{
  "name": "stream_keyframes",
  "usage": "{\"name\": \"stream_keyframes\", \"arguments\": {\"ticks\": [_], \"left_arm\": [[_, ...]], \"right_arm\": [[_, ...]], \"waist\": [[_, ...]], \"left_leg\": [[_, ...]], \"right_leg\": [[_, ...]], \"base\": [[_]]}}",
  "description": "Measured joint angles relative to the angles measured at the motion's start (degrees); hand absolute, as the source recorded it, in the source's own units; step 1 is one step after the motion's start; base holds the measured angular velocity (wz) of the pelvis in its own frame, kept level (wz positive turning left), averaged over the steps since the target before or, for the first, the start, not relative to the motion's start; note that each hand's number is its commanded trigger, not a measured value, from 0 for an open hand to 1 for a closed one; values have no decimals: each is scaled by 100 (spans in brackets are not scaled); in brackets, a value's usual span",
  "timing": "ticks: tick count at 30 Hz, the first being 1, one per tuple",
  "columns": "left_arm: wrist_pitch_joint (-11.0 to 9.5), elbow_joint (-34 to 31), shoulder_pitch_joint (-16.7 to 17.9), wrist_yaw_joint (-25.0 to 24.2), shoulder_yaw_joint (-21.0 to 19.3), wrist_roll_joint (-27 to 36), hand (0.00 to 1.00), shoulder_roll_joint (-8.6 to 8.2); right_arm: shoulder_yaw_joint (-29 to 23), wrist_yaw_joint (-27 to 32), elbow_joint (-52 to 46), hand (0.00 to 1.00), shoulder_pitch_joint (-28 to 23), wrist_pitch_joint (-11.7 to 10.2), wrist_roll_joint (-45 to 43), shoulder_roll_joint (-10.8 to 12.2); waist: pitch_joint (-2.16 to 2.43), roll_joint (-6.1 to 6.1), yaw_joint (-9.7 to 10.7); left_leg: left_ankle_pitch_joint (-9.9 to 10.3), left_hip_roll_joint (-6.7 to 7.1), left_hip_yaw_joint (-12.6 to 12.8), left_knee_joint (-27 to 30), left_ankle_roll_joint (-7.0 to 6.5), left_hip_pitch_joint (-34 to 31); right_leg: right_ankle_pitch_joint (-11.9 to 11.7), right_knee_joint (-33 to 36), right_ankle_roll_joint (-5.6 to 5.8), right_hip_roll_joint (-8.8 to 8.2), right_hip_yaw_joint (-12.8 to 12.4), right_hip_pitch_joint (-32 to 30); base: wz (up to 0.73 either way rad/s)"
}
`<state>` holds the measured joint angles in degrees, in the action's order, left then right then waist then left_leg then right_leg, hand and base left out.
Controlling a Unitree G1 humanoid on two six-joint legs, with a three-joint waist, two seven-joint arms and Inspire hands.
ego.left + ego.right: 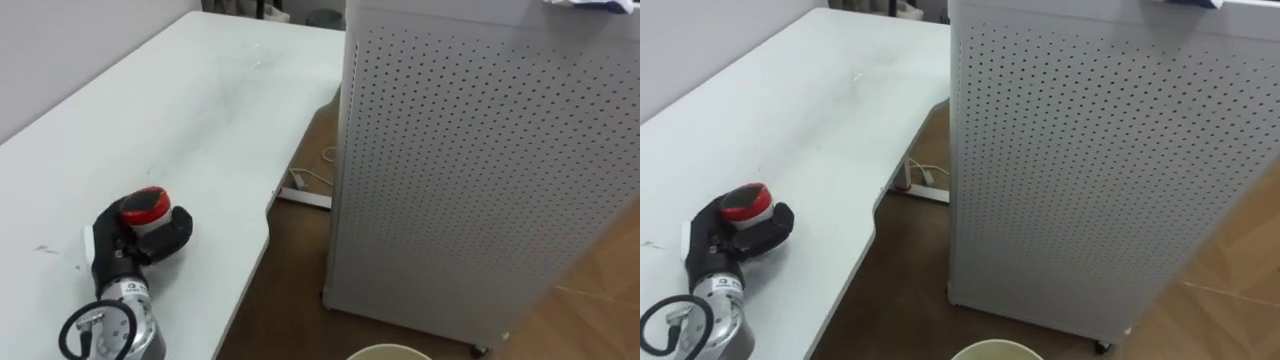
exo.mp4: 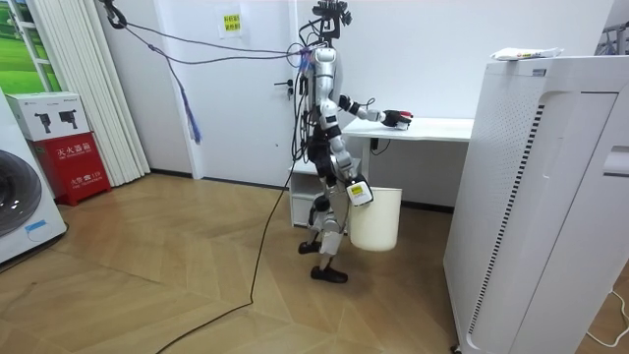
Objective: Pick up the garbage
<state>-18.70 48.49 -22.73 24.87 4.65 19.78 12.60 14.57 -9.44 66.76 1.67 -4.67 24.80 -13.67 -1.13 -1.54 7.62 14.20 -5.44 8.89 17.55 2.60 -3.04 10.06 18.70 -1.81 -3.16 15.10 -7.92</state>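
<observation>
My left hand (image 1: 135,240) rests low over the white table (image 1: 200,110) near its front edge. Its dark fingers are curled round a small red-topped piece of garbage (image 1: 145,205), seen also in the right eye view as the red piece (image 1: 745,200) in that hand (image 1: 730,245). In the room view the left hand (image 2: 396,119) reaches out over the table (image 2: 432,128). My right hand (image 2: 356,189) hangs at my side, and a white bin (image 2: 378,221) hangs from it clear of the floor. The bin's rim (image 1: 390,352) shows at the bottom edge.
A tall white perforated cabinet (image 1: 480,170) stands close on my right, beside the table's end. Crumpled white and blue litter (image 2: 526,53) lies on its top. A power strip (image 1: 300,185) lies on the wooden floor under the table.
</observation>
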Motion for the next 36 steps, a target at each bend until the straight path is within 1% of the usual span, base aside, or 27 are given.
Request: {"name": "stream_keyframes", "arguments": {"ticks": [2, 4, 5, 7, 8, 10, 11, 13, 14, 16, 17, 19, 21, 23, 25, 27, 28, 29, 30, 31, 33, 36], "left_arm": [[1, -10, -5, -2, 1, 0, 100, 3], [65, -77, -5, -30, 26, 70, 100, 5], [146, -198, -1, -77, 97, 92, 100, -5], [327, -483, 14, -210, 289, 86, 100, -124], [351, -557, 23, -265, 326, 86, 100, -158], [385, -810, 98, -498, 600, 68, 100, -303], [386, -886, 144, -576, 676, 65, 100, -326], [521, -1324, 339, -887, 970, 64, 100, -344], [563, -1447, 387, -939, 1062, 66, 100, -342], [742, -1974, 603, -1263, 1416, 11, 100, -342], [768, -2096, 659, -1357, 1484, -64, 100, -347], [829, -2383, 754, -1680, 1642, -193, 100, -347], [916, -2708, 766, -2061, 1821, -122, 100, -318], [930, -2942, 817, -2339, 1875, -5, 100, -299], [962, -3151, 885, -2561, 1945, 81, 100, -255], [1006, -3495, 1022, -2833, 2163, 95, 100, -101], [1008, -3567, 1062, -2902, 2223, 98, 100, -59], [1012, -3681, 1141, -3045, 2298, 97, 100, -5], [1016, -3698, 1177, -3199, 2345, 96, 100, -4], [1029, -3698, 1179, -3260, 2376, 96, 100, -4], [1108, -3698, 1194, -3559, 2488, 91, 100, -3], [1120, -3698, 1297, -3915, 2599, 94, 100, -5]], "right_arm": [[1, 0, -1, 100, -6, -4, -1, 0], [7, -1, -24, 100, 4, -3, 2, -1], [14, -1, -33, 100, 5, -1, 2, -1], [49, -2, -100, 100, -1, 0, 8, 1], [49, -2, -140, 100, -5, 1, 2, 1], [52, -11, -205, 100, 27, -22, -13, 39], [52, -24, -201, 100, 46, -22, -30, 50], [57, -103, -216, 100, 62, -25, -71, 68], [71, -104, -239, 100, 50, -24, -66, 71], [148, -70, -251, 100, 70, -21, -58, 80], [151, -67, -251, 100, 87, -21, -54, 92], [173, -63, -248, 100, 172, -20, -52, 126], [174, -65, -242, 100, 279, -18, -63, 167], [168, -64, -290, 100, 325, -12, -67, 161], [169, -65, -396, 100, 331, 27, -96, 126], [169, -65, -486, 100, 356, 93, -92, 19], [169, -65, -487, 100, 364, 101, -87, -4], [169, -63, -487, 100, 394, 103, -84, -28], [169, -60, -487, 100, 426, 103, -84, -31], [170, -61, -490, 100, 440, 103, -84, -30], [169, -98, -500, 100, 483, 103, -83, -27], [167, -121, -502, 100, 535, 101, -161, -27]], "waist": [[-1, -1, 5], [0, 0, 1], [0, 0, -5], [1, 3, -8], [1, 3, -13], [3, 8, -13], [1, 11, -14], [3, 18, -1], [3, 18, 2], [2, 18, -37], [2, 18, -43], [2, 17, -44], [0, 25, -50], [5, 64, -92], [9, 131, -125], [10, 283, -156], [13, 320, -162], [17, 387, -176], [17, 433, -178], [13, 444, -176], [14, 451, -156], [19, 459, -109]], "left_leg": [[0, 17, 10, -12, -1, 2], [0, 23, 65, -14, -2, 2], [0, 26, 84, -15, -2, 5], [0, 17, 168, -15, -2, 1], [0, 17, 186, -14, -2, -3], [0, 22, 190, -29, -2, 8], [0, 22, 190, -53, -2, 32], [0, 15, 192, -115, -2, 71], [0, 11, 193, -118, -2, 69], [0, 9, 199, -123, -2, 59], [0, 9, 206, -122, -2, 59], [0, -2, 208, -120, -2, 65], [3, -19, 211, -93, -4, 63], [3, -21, 211, -87, -4, 68], [3, 0, 207, -87, -4, 68], [4, 22, 195, -90, -6, 61], [4, 24, 205, -90, -6, 63], [4, 30, 212, -90, -6, 65], [3, 32, 214, -92, -7, 63], [2, 33, 215, -94, -7, 63], [-2, 29, 252, -105, -15, 67], [-3, 26, 319, -104, -16, 66]], "right_leg": [[-9, -19, 17, -15, -2, 0], [-12, -29, 31, -31, -8, -2], [-17, -47, 42, -33, -17, 5], [-33, -101, 62, -33, -13, 27], [-35, -103, 65, -37, -11, 24], [-36, -110, 67, -40, -28, 21], [-36, -107, 67, -35, -47, 21], [-35, -101, 66, -14, -77, 10], [-35, -101, 66, -13, -71, 8], [-34, -109, 66, -13, -69, -9], [-35, -108, 66, -13, -75, -13], [-35, -107, 66, -14, -80, -11], [-36, -109, 66, -17, -80, -1], [-36, -107, 66, -20, -89, 3], [-36, -104, 66, -21, -88, 2], [-36, -104, 67, -33, -87, -3], [-36, -102, 67, -36, -94, -6], [-35, -100, 67, -38, -96, -10], [-34, -90, 66, -39, -99, -22], [-34, -82, 66, -40, -99, -25], [-34, -65, 65, -36, -120, -35], [-39, -73, 65, -38, -136, -39]], "base": [[2], [0], [0], [0], [0], [-8], [-14], [-10], [0], [-2], [-6], [-2], [0], [0], [0], [0], [0], [0], [0], [0], [-4], [-5]]}}
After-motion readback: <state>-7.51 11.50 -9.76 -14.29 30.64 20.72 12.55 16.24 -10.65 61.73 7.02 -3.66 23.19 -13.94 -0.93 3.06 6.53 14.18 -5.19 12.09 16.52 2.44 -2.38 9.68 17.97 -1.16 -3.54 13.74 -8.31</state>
